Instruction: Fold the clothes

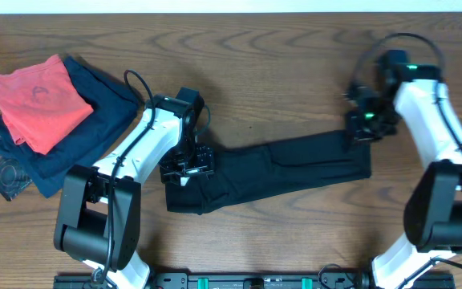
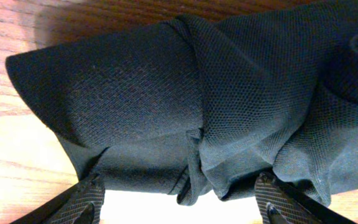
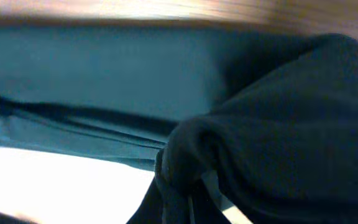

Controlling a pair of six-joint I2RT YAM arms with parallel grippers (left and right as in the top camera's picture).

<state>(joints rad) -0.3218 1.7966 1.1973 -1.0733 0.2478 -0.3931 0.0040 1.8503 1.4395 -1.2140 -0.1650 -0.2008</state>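
The black T-shirt (image 1: 287,164) lies as a long, narrow folded strip across the middle of the table. My left gripper (image 1: 187,167) is at its left end. In the left wrist view its fingers (image 2: 180,202) are spread wide, with the bunched edge of the shirt (image 2: 166,93) just ahead of them and touching the tips. My right gripper (image 1: 362,127) is at the strip's upper right corner. In the right wrist view a pinched bunch of the black fabric (image 3: 278,124) covers the jaws (image 3: 185,205). The logo is hidden.
A coral-red folded garment (image 1: 38,100) lies on a navy-blue folded garment (image 1: 107,120) at the far left. A dark patterned cloth (image 1: 2,168) lies under them. The wooden table (image 1: 279,64) surrounds the shirt.
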